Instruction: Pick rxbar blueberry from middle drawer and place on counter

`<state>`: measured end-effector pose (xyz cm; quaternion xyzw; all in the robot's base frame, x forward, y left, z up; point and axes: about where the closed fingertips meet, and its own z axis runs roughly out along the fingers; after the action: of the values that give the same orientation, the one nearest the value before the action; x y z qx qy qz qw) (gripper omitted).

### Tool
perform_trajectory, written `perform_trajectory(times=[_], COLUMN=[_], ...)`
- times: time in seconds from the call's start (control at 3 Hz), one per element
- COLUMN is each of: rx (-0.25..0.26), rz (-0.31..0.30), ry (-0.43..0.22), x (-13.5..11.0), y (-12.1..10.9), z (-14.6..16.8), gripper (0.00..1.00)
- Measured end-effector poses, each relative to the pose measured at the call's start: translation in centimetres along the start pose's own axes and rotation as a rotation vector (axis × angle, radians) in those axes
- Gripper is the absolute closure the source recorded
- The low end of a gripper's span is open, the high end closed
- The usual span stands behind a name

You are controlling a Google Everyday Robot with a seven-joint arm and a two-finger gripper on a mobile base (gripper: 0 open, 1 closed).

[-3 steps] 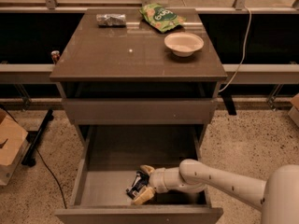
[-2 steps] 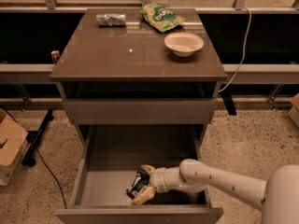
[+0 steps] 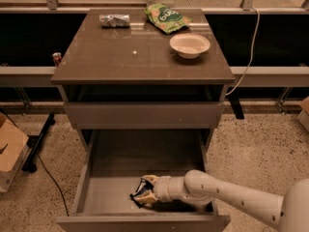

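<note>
The middle drawer [image 3: 87,178] is pulled out, low in the camera view. My gripper [image 3: 144,191] reaches into it from the right, close to the drawer's front wall. Its tan fingers [image 3: 149,179] sit on either side of the rxbar blueberry [image 3: 136,197], a small dark bar lying on the drawer's grey floor. The fingers are still closing around the bar, and most of the bar is hidden between them. The counter [image 3: 130,57] is the glossy grey-brown top of the cabinet above.
On the counter stand a white bowl [image 3: 189,45], a green snack bag [image 3: 167,18] and a crumpled silver foil packet [image 3: 114,20]. A shut drawer front [image 3: 145,114] sits above the open drawer. A cardboard box [image 3: 9,151] lies on the floor at left.
</note>
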<state>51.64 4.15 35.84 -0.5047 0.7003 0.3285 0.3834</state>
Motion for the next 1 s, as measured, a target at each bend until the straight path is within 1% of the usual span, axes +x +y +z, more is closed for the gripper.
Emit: perform_trajectory(times=[0.33,0.67,1.0], rx=[0.009,-0.012,-0.035], rz=[-0.034,-0.107,-0.172], ry=[-0.006,-0.042,-0.058], x=[-0.6,-4.8,-8.7], y=[0.1,1.6,3.1], z=[0.2,-0.8,-2.2], gripper=[0.73,1.0,1.0])
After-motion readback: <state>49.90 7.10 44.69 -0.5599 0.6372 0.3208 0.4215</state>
